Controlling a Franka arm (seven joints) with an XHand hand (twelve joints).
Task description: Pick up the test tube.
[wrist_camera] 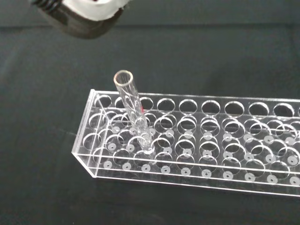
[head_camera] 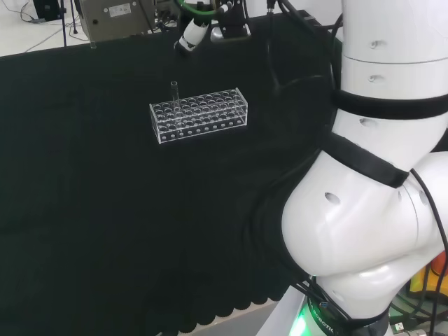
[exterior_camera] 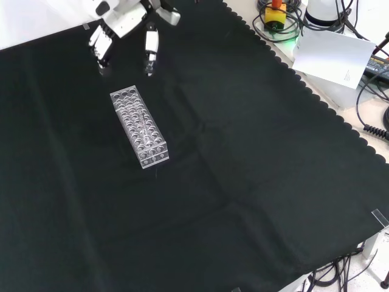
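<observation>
A clear test tube (wrist_camera: 132, 110) stands upright in a hole near one end of a clear plastic rack (wrist_camera: 187, 145); the other holes look bare. In the head view the test tube (head_camera: 174, 93) rises from the back left corner of the rack (head_camera: 199, 114). The front view has the rack (exterior_camera: 140, 128) lying lengthwise on the black cloth, with the hand (exterior_camera: 124, 21) hovering just beyond its far end. The fingers (exterior_camera: 150, 50) point down, straight and spread, holding nothing. A blurred part of the hand (wrist_camera: 89, 18) shows in the wrist view, apart from the tube.
The arm's white links (head_camera: 378, 175) stand at the head view's right. A grey device (head_camera: 115, 17) sits past the cloth's far edge. In the front view a white box (exterior_camera: 331, 55), a yellow and red button (exterior_camera: 276, 15) and cables lie off the cloth's scalloped edge.
</observation>
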